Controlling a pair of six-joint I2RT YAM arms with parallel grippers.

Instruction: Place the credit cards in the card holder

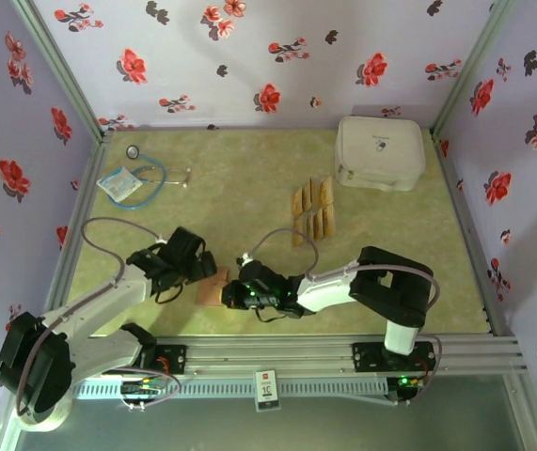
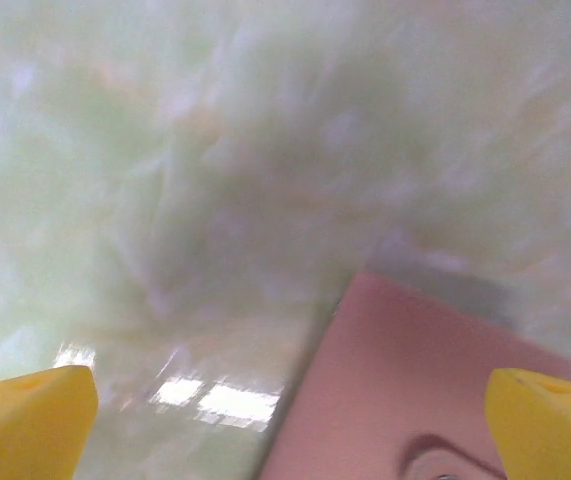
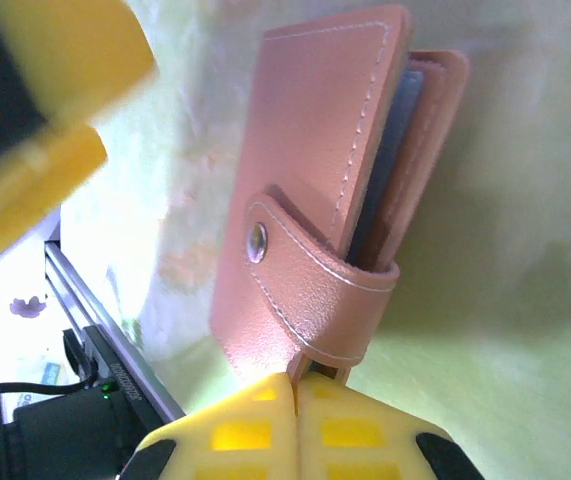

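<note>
Credit cards (image 1: 327, 190) lie side by side in two short rows on the table (image 1: 249, 178), right of its middle and well apart from both grippers. We see nothing touching them. Behind them, in the far right corner, sits a white case (image 1: 379, 153), and a stethoscope (image 1: 150, 178) rests at the far left.

We find the card holder (image 1: 213, 285) flat on the table near the front edge, between the two arms. In the right wrist view the card holder (image 3: 315, 200) is folded closed. Its strap (image 3: 315, 290) wraps round the open side and is fastened by a metal snap (image 3: 256, 241), with dark inner sleeves showing between the covers.

We see the right gripper (image 1: 234, 290) low at the holder's right side. Up close, the right gripper (image 3: 296, 385) has its yellow fingers pressed together, and as far as we can tell they pinch the strap's lower edge.

We see the left gripper (image 1: 202, 267) just beside the holder's left side. From its own camera the left gripper (image 2: 290, 400) has its fingers (image 2: 25, 420) spread wide with nothing between them. The holder's corner (image 2: 415, 380) lies below, near the right-hand finger.
</note>
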